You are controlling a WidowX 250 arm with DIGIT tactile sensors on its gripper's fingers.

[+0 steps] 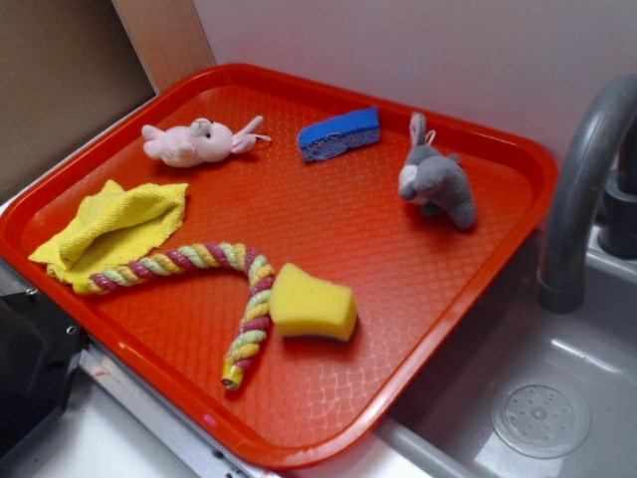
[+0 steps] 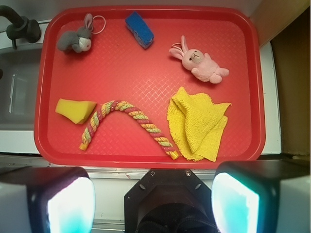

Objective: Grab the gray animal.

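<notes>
Since my gripper [image 2: 153, 194] hangs high over the near edge of the red tray [image 2: 146, 160] with its two pads spread wide at the bottom corners of the wrist view and nothing between them, I judge the task barely begun. The gray rabbit [image 2: 75, 40] lies in the upper left of that view, close to the tray's far corner by the faucet [image 2: 19, 26], well apart from my fingers. In the exterior view it sits at the upper right of the tray [image 1: 435, 184], ears up toward the wall, untouched, and my arm does not show there at all. The other things lie scattered around it but none crowds it: the blue sponge [image 2: 139, 29] is near it along the top of the tray, the pink rabbit [image 2: 200, 64] is at the upper right, the yellow cloth [image 2: 197, 124] at the lower right, the striped rope [image 2: 129, 124] across the middle, and the yellow sponge [image 2: 75, 110] at the lower left. So nothing is done yet, as far as I can see. Left for me, I reckon, is the whole job: travel across to the upper left, come down over the gray rabbit, and close on its plump body.
</notes>
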